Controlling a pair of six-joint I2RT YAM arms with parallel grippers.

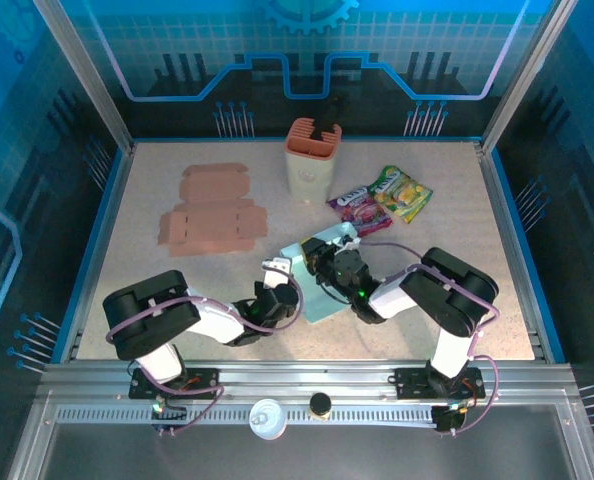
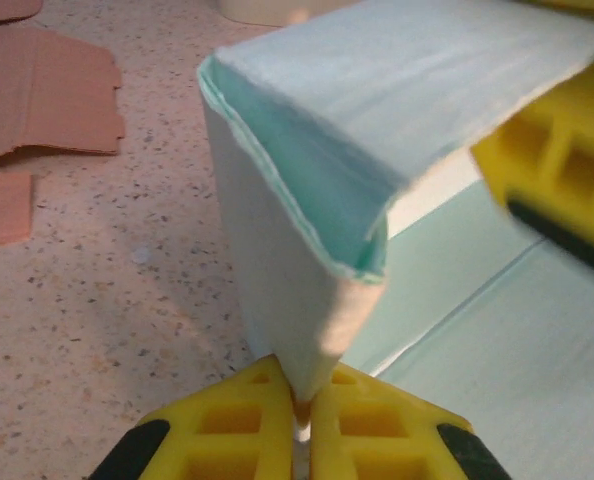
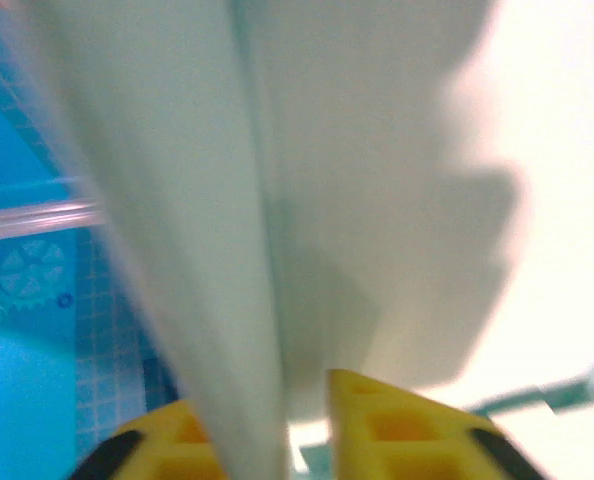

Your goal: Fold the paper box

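Paper box (image 1: pixel 320 300), pale teal and half folded, lies in the middle of the speckled surface (image 1: pixel 457 200), between both arms. Left jaws are pressed together on the corner of one raised flap. Right jaws stand a little apart with a paper wall between them; whether they grip it I cannot tell. Flat brown cardboard (image 1: pixel 212 222) lies far left, a cup (image 1: pixel 310 160) and snack packets (image 1: pixel 382 197) far centre.
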